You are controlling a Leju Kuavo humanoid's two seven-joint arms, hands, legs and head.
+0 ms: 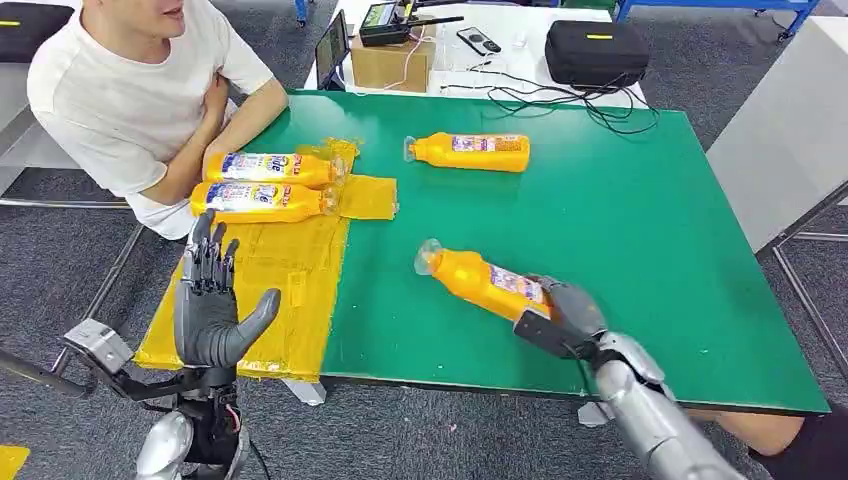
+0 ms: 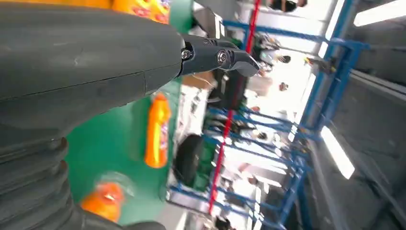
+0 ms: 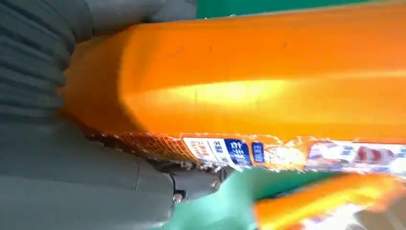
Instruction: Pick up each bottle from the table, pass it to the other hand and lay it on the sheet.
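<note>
Right hand (image 1: pixel 566 312) around bottle (image 1: pixel 485 281) base — left hand (image 1: pixel 212 305) upright, fingers spread.

bottle (image 3: pixel 268 86) label print partly blurred, some legible

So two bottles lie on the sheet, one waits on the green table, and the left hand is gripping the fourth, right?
Wrong hand. The head view shows the right hand gripping the fourth bottle; the left hand is open, holding nothing. The rest stands.

Bright even light, blurred wrist views
</note>
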